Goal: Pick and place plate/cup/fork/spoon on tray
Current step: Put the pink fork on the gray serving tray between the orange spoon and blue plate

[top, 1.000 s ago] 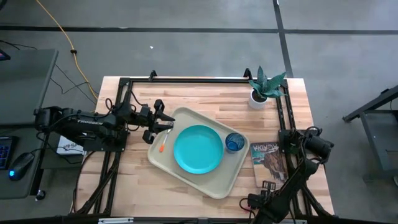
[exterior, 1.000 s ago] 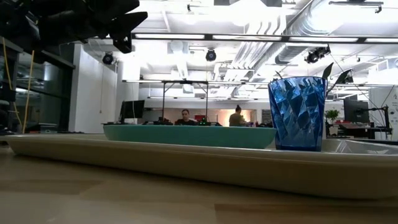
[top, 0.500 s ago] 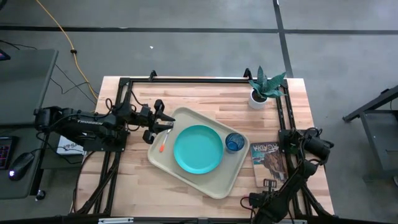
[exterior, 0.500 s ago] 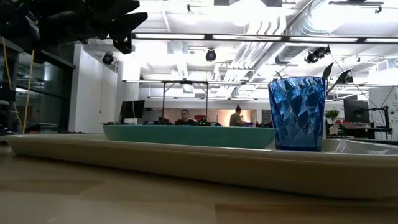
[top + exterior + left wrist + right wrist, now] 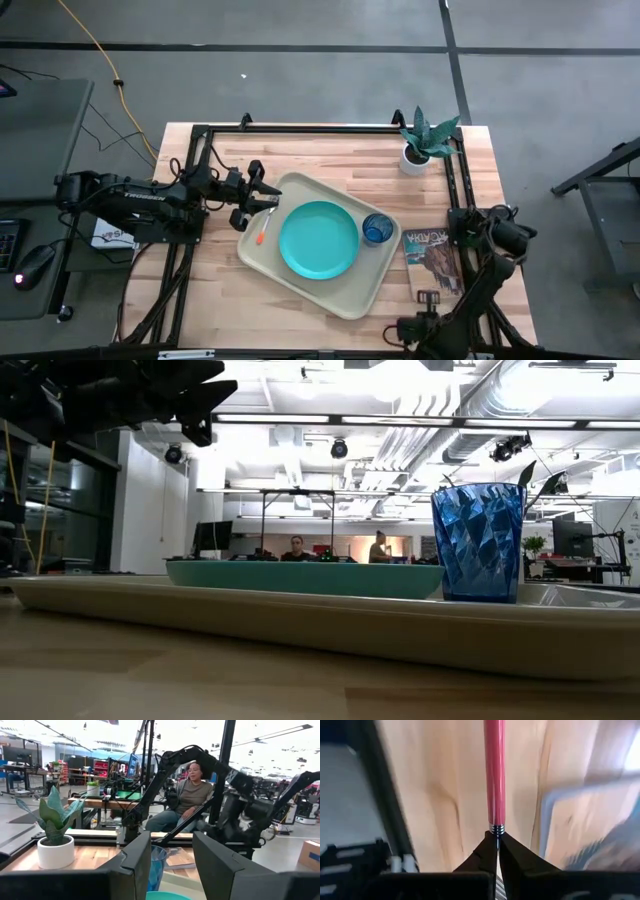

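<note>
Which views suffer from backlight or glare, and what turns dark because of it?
Low view: bright ceiling lamps leave the left arm a black silhouette, while the cup glows blue. Left wrist view: against the bright ceiling, the left tool shows nearly black.

A potted snake plant (image 5: 425,140) stands at the table's (image 5: 330,150) far right corner; a magazine (image 5: 432,258) lies along its right edge.

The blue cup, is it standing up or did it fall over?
Standing up. The cup sits upright on the tray beside the plate, its open mouth facing up in the high view.
</note>
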